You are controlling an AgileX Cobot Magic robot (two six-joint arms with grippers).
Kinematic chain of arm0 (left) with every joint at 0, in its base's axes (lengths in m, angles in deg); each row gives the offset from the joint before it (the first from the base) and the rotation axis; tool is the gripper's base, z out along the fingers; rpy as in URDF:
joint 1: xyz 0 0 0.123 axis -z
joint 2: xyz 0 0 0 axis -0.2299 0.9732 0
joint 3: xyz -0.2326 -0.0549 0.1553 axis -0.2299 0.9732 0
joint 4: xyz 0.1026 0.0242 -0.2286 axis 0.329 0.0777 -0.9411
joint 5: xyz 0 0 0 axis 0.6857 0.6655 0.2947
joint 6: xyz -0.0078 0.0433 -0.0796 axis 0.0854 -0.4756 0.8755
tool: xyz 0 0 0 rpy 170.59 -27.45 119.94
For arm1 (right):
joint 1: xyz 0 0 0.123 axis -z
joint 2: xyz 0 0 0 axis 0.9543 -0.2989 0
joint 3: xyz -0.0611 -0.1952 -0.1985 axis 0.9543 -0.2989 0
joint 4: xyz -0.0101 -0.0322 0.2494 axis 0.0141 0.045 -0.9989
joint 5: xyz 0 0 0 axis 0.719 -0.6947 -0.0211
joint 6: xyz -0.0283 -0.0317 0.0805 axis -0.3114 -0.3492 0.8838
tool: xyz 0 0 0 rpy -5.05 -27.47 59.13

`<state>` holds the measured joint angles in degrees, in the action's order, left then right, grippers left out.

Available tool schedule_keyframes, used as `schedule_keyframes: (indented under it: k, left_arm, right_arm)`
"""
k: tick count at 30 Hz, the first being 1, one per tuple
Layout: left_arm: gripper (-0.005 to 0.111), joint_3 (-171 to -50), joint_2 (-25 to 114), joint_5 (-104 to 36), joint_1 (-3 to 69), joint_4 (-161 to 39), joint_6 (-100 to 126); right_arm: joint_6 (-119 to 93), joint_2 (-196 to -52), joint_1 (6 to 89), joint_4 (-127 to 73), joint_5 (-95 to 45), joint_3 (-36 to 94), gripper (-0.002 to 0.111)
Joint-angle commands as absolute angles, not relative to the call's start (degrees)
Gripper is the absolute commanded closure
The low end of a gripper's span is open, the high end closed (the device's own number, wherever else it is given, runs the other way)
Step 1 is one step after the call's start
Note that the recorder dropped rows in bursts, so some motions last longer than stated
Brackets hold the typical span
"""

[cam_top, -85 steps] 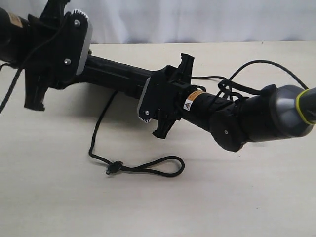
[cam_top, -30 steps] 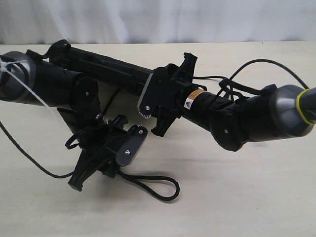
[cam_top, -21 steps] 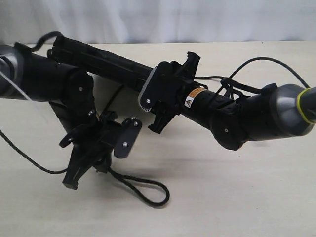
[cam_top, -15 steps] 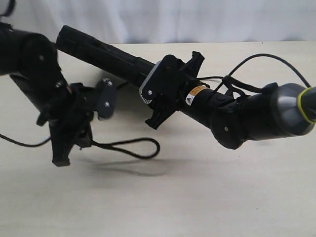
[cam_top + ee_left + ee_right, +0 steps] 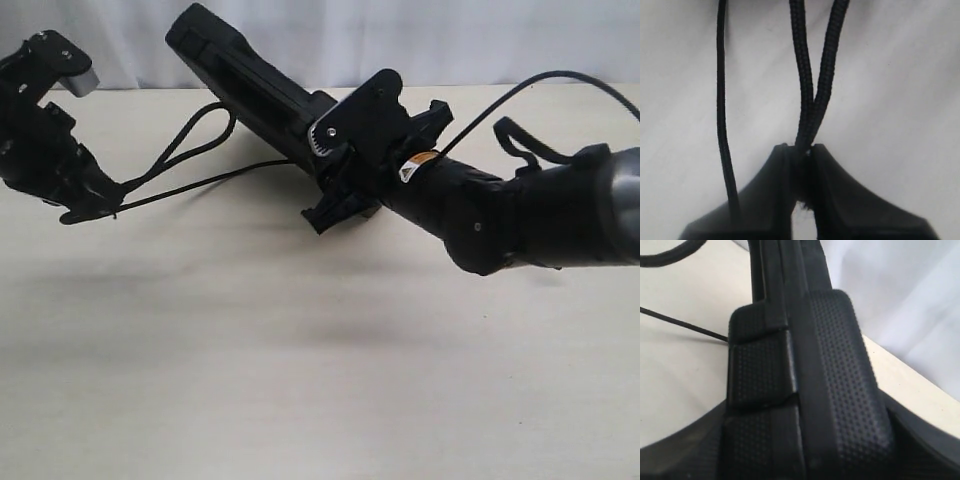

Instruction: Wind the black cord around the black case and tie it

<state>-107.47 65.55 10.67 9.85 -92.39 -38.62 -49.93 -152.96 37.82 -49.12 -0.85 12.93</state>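
Observation:
The black case (image 5: 250,85) is held edge-on, lifted off the table and tilted up toward the far left, with my right gripper (image 5: 345,180) shut on its near end. In the right wrist view the case's dotted edge (image 5: 830,365) fills the space between the jaws. My left gripper (image 5: 90,208) hangs at the far left, shut on the black cord (image 5: 190,150). The cord's loop and a single strand run from it to the case. The left wrist view shows the braided cord (image 5: 812,90) pinched at the fingertips of the left gripper (image 5: 801,150).
A pale wooden table (image 5: 320,370) lies below, with a white cloth backdrop (image 5: 450,40) behind. Smooth black arm cables (image 5: 540,85) arch over the right arm.
The left gripper has risen and swung to the far left, pulling the cord's loop off the table. The right gripper has tilted the case's far end higher.

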Motion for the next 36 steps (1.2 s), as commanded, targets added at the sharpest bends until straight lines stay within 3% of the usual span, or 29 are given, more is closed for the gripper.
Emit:
schedule_keyframes:
  k: [1, 29, 32, 36]
  left_arm:
    - [0.107, -107.4, 65.2, 8.5, 9.6, -94.4, -38.6]
    - [0.107, -107.4, 66.8, 4.5, 13.0, -105.2, -41.7]
    - [0.107, -107.4, 68.3, 4.5, 13.0, -105.7, -43.1]
    - [0.107, -107.4, 68.7, 4.5, 13.0, -109.9, -47.7]
  right_arm:
    - [-45.6, -151.7, 37.9, -53.7, -11.2, 12.2, 0.104]
    - [-49.5, -154.4, 29.0, -57.2, -10.7, 12.2, 0.103]
    - [-49.5, -154.4, 28.7, -57.2, -11.0, 12.2, 0.095]
    - [-49.5, -154.4, 28.7, -57.2, -12.1, 12.2, 0.068]
